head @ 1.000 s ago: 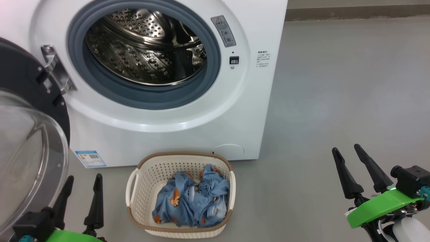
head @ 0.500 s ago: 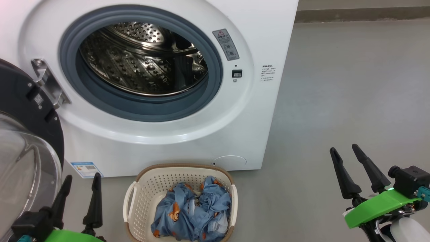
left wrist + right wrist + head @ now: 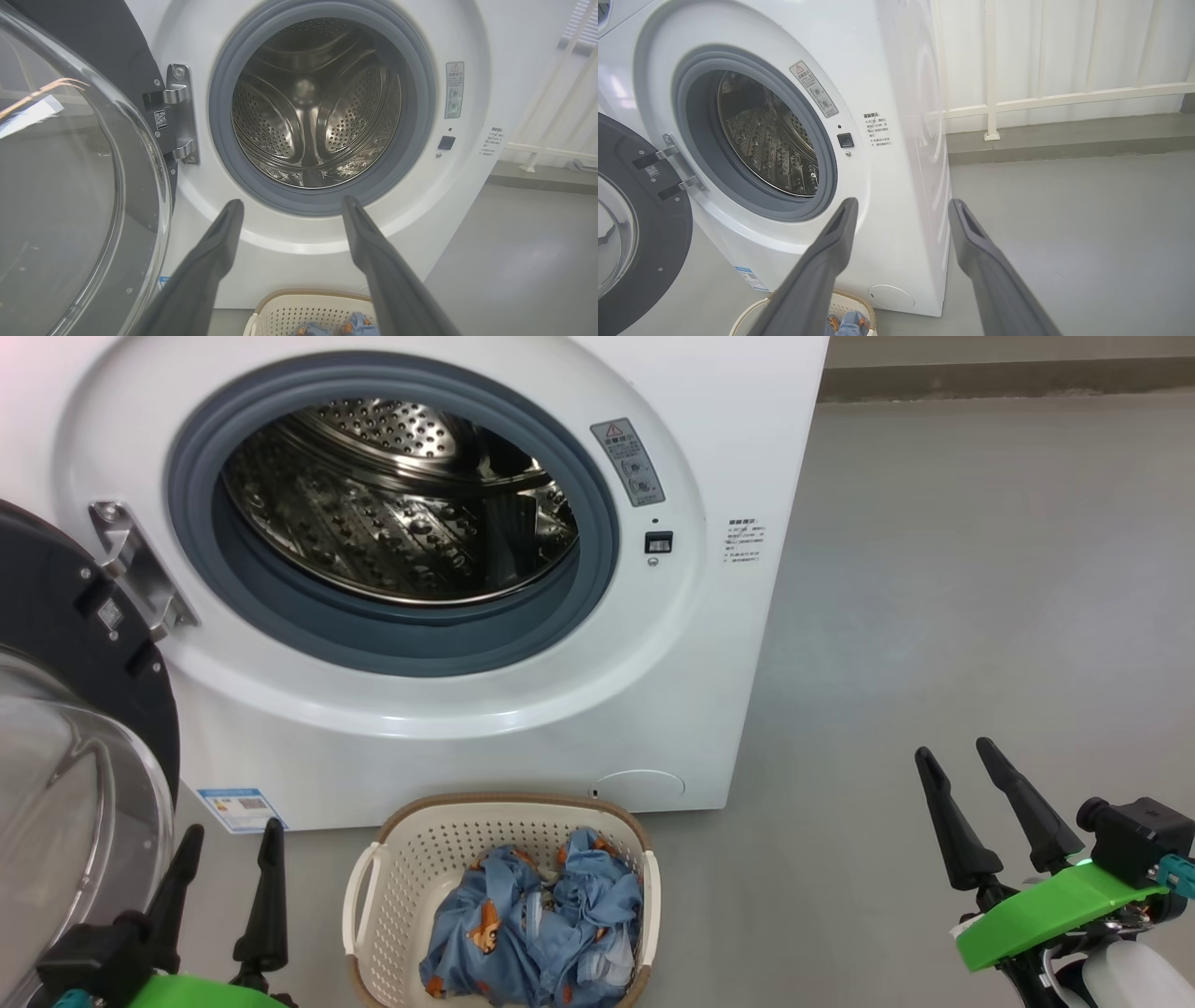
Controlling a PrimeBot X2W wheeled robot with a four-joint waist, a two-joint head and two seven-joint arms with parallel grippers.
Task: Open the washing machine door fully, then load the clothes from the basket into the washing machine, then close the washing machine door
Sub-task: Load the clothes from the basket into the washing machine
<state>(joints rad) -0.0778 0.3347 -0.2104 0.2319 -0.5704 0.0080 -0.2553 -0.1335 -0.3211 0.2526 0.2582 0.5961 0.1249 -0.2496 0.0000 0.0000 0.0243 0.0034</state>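
Note:
The white washing machine (image 3: 709, 644) stands with its drum (image 3: 392, 504) bare. Its black door (image 3: 65, 644) with the glass bowl window (image 3: 56, 196) is swung wide open to the left. On the floor before the machine sits the cream basket (image 3: 411, 859), holding crumpled light blue clothes (image 3: 532, 924) with orange figures. My left gripper (image 3: 231, 835) is open just left of the basket, beside the door glass. My right gripper (image 3: 954, 752) is open over the floor, well right of the basket. In the left wrist view the left gripper (image 3: 293, 201) points at the drum (image 3: 317, 102).
Grey floor (image 3: 980, 569) stretches right of the machine. A white railing (image 3: 1064, 95) and a low kerb run along the back wall. The open door takes up the space at the left, close to my left arm.
I rolled forward over the first half second, shifting the machine and basket lower in the head view. Both grippers stayed open and moved forward with me.

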